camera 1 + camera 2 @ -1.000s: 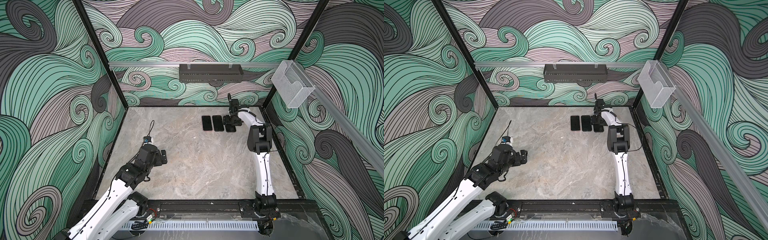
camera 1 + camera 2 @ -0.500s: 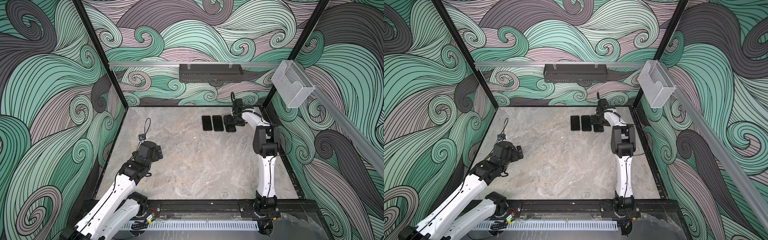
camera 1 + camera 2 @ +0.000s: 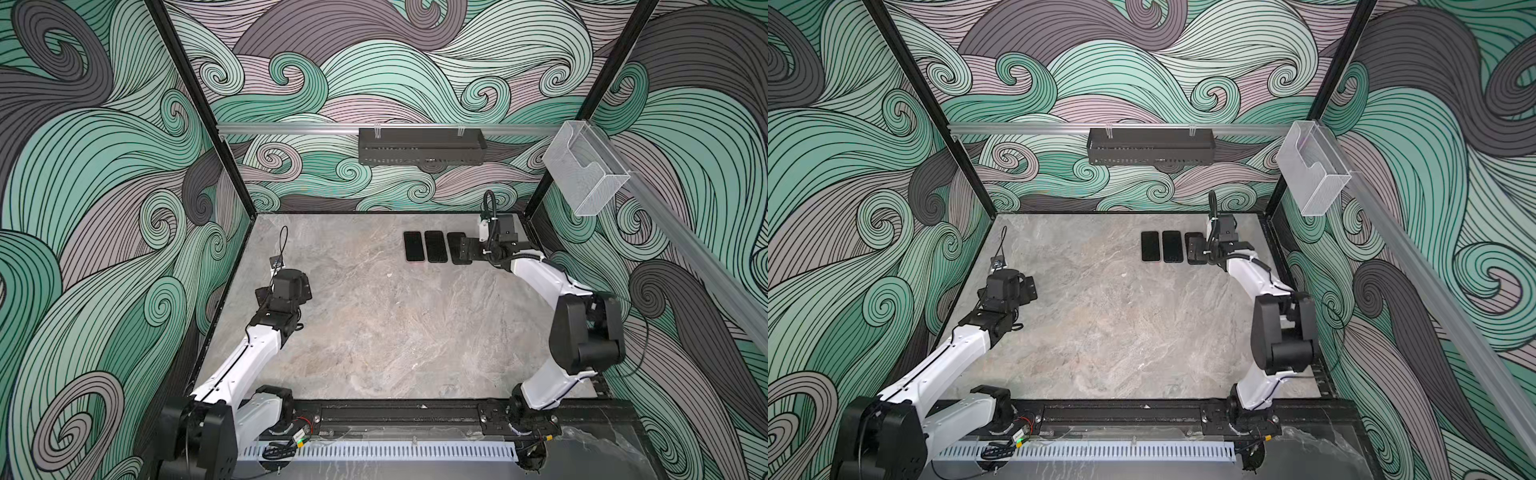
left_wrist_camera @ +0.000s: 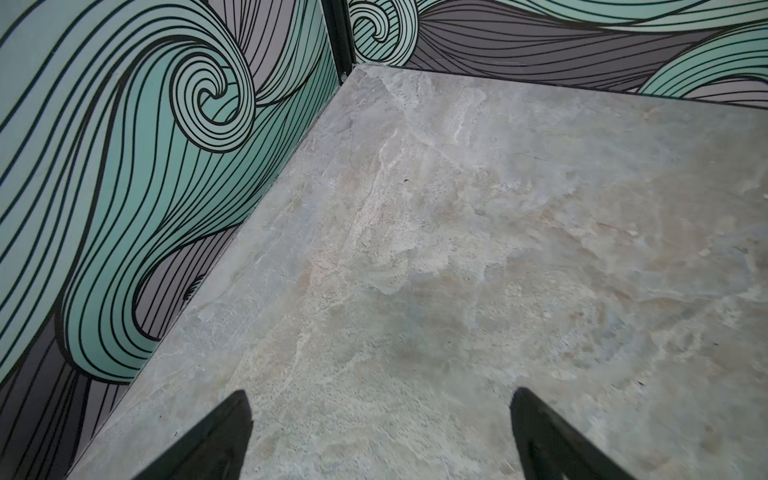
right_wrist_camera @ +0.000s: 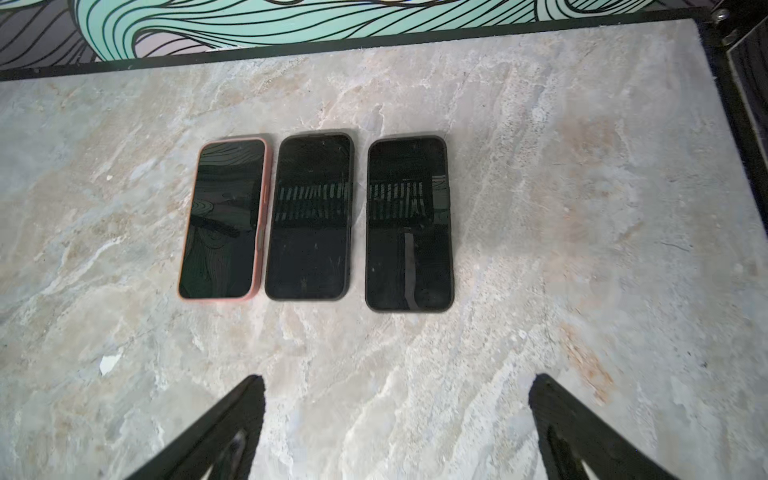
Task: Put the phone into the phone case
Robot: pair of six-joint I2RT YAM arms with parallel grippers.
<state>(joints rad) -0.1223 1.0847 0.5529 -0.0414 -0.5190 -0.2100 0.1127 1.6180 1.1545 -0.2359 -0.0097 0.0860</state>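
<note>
right hand wide open, empty, near the row of three phones on the bench; left hand likewise open, empty.

phones: three, side by side in one row
pink case: one, on the phone at one end of the row
black-edged: two of the three phones
arms: two, left arm and right arm
grippers: two, left gripper and right gripper
fingers: two on each gripper, four in all
black rack: one
clear bin: one
table: one
white scrap: one, on the table
</note>
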